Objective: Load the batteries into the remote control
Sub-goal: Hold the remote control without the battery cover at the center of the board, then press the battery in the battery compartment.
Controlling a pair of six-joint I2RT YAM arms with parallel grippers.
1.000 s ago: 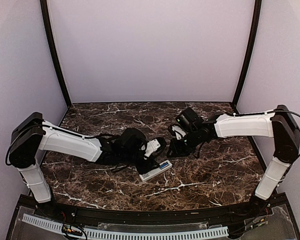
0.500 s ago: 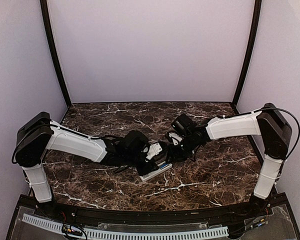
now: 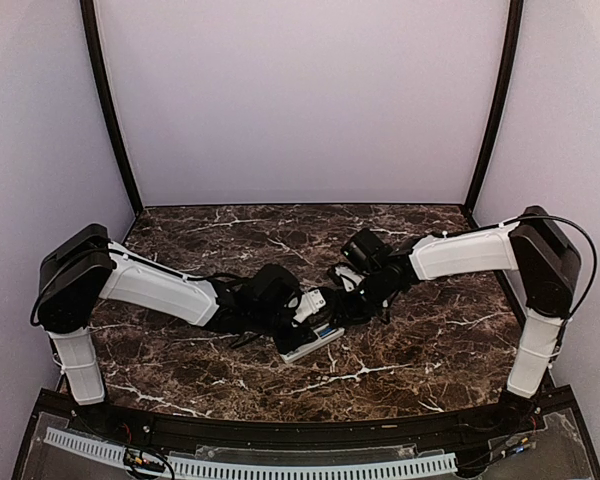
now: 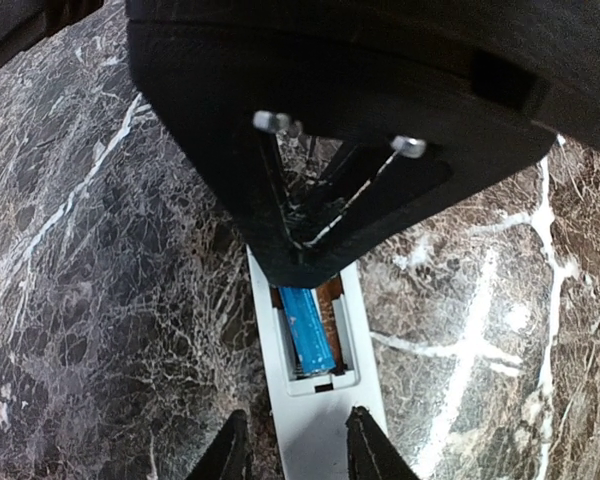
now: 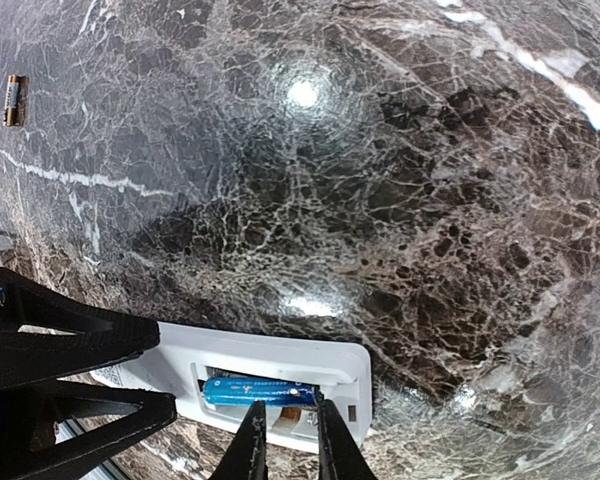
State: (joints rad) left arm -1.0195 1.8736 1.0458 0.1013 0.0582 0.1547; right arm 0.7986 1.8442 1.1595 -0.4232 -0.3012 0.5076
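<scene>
Top external view, and both arms meet over the middle of the dark brown, white-veined marble table [image 3: 180, 370]. The left gripper [image 3: 318, 312] and the right gripper [image 3: 342, 300] sit almost nose to nose. Right below them the slim white rectangular plastic remote control [image 3: 302, 349] lies flat on the stone, back side up.

Over to the left wrist camera. The remote runs straight out ahead of the left fingertips [image 4: 235, 452] with its recess uncovered, and a small blue cylindrical battery [image 4: 308, 330] lies lengthwise in it. A strip of brown shows in the bay beside the battery. The left jaws stand part-way apart, one finger at each long edge of the remote. Whether they actually press on those edges, I cannot tell. Just beyond the battery, the black body of the right gripper fills the top of this view.

Now the right wrist camera. The right fingers point down at the recess with only a narrow gap between them, and nothing is clamped in it. Their tips sit right at the blue battery's side; touching or just clear, I can't say. To the left of those fingers, the left gripper's black fingers bracket the remote. Well away from the right gripper, up at the top left, a second small battery [image 5: 14, 100], dark with a gold-orange part, lies alone on the marble.
</scene>
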